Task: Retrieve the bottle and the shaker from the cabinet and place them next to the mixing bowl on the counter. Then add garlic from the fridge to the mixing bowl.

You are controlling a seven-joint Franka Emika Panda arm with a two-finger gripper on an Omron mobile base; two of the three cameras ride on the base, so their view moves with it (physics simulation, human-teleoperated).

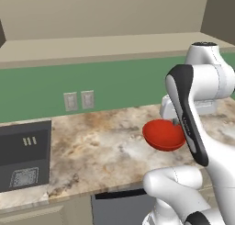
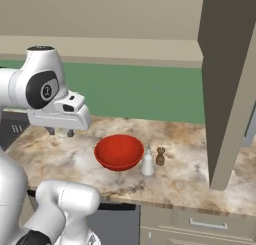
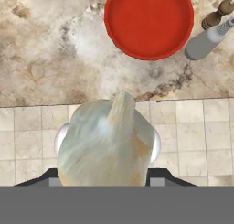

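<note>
Item: gripper (image 3: 107, 173), fingers part-closed on the garlic (image 3: 107, 143), a whitish-cream bulb held stem-tip forward and hiding the pads; grip appears secure. Position: in the hand view, above pale floor tiles just off the counter's (image 3: 45, 58) front edge, not yet over stone. Item: mixing bowl (image 2: 119, 151), glossy red, standing a little in from that front edge, ahead and to the right of the bulb. Item: bottle (image 2: 147, 163), touching or just beside the bowl's right rim; shaker (image 2: 160, 156) just beside the bottle, toward the back edge. Both appear delivered. Handling note: carry the bulb forward and to the right over the front edge until centred above the bowl, lower it near the bowl floor, then open; keep clear of the bottle's thin neck, which would likely topple easily.
</note>
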